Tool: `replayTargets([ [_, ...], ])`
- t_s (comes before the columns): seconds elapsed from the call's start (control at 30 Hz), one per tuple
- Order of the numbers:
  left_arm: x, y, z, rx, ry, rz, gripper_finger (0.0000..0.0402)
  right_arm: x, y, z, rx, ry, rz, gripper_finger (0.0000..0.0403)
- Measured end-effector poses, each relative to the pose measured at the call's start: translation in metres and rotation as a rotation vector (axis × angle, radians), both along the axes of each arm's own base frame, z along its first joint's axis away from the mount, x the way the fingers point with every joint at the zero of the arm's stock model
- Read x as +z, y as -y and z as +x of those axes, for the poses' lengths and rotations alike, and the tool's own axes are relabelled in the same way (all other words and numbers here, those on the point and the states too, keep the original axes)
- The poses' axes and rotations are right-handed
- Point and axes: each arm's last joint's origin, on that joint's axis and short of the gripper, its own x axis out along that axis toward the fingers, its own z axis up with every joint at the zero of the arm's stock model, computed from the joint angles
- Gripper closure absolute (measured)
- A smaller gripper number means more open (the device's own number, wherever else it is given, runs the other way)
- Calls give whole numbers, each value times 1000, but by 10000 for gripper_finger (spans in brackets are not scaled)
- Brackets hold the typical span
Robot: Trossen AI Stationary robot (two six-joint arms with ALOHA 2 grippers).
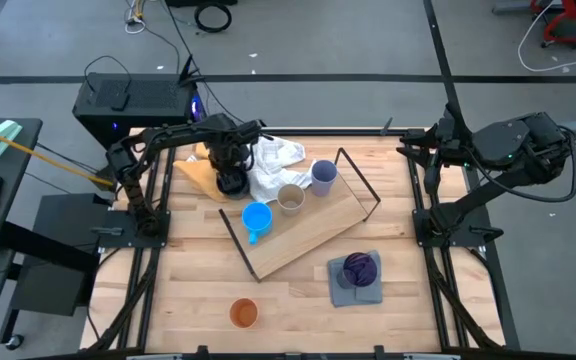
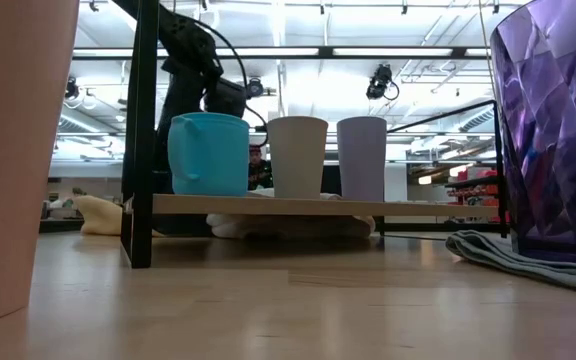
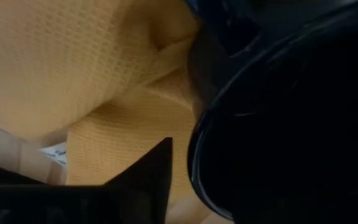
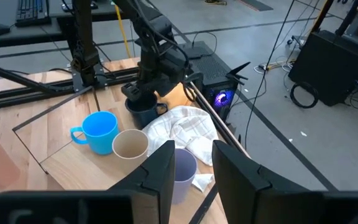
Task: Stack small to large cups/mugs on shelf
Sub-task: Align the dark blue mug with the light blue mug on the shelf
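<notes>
The dark navy mug stands on a yellow cloth at the table's far left, beside the shelf. My left gripper points down over the mug's rim. In the left wrist view one finger stands outside the mug's wall, with a strip of cloth between them. The other finger is lost in the dark of the mug. On the shelf stand the bright blue mug, the beige cup and the lavender cup in a row. My right gripper hangs open, high at the far right.
A white cloth lies bunched at the shelf's far edge, next to the navy mug. The purple cup stands on a grey cloth near the table's right front. The orange cup stands alone near the front edge.
</notes>
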Motion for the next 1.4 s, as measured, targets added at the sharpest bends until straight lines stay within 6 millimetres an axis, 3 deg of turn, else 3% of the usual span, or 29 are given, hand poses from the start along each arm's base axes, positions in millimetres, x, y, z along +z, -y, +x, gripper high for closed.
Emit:
replayTargets([
  [0.2, 1, 2, 2, -14, 20, -14, 379, 0, -1, 2, -1, -4, 1, 289],
  [0.5, 4, 10, 6, -42, 24, -4, 379, -1, -1, 4, -1, -11, -3, 289],
  [0.63, 14, 13, 9, -58, 32, 14, 379, -1, -1, 4, 0, -13, -5, 289],
  [0.83, 55, 8, 18, -60, 107, 81, 379, -1, -1, 4, 2, -16, -10, 289],
  [1.1, 124, 11, 21, -61, 191, 135, 379, -2, -1, 3, 3, -32, -16, 289],
  [1.27, 169, 24, 20, -42, 266, 174, 379, -3, -1, 3, 3, -44, -21, 289],
  [1.4, 197, 48, 28, -62, 394, 190, 379, -5, -1, 2, 3, -61, -26, 289],
])
